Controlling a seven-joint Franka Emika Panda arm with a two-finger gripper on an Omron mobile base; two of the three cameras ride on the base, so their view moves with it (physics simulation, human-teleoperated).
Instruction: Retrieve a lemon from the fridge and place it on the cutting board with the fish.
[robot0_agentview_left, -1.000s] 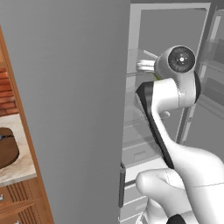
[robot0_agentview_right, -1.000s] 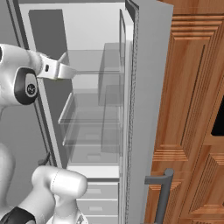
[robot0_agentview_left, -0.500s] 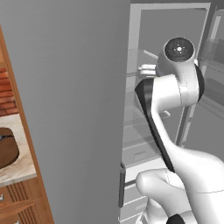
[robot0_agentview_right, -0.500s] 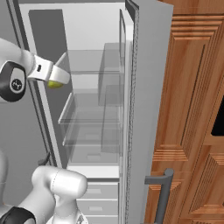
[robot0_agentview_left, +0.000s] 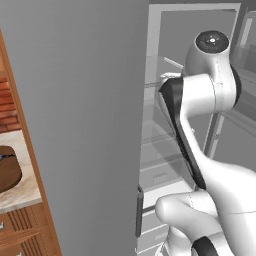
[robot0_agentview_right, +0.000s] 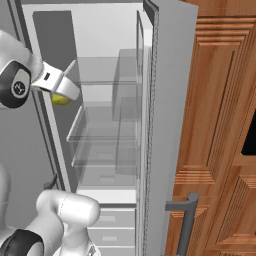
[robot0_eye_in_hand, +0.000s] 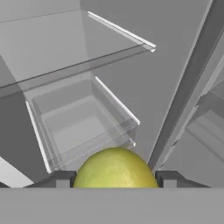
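The yellow-green lemon (robot0_eye_in_hand: 115, 169) sits between my two dark fingertips in the hand view, held by my gripper (robot0_eye_in_hand: 115, 178). From the right base view the lemon (robot0_agentview_right: 61, 99) peeks out under the white hand, in front of the open fridge (robot0_agentview_right: 110, 125) with its clear glass shelves. The fridge's grey door (robot0_agentview_left: 85, 125) stands open on the left. At the far left edge a piece of the dark brown cutting board (robot0_agentview_left: 9, 172) lies on the counter, with a sliver of the fish (robot0_agentview_left: 6, 157) on it.
Glass shelves and a clear drawer (robot0_eye_in_hand: 83, 127) lie below the hand. The other fridge door (robot0_agentview_right: 167, 125) with its bar handle (robot0_agentview_right: 186, 220) stands open at the right, against wooden cabinets (robot0_agentview_right: 220, 130). My own arm (robot0_agentview_left: 200, 130) covers much of the fridge opening.
The hand with the lemon has drawn back out of the shelf area toward the left and swung downward; the arm's upper joint has risen.
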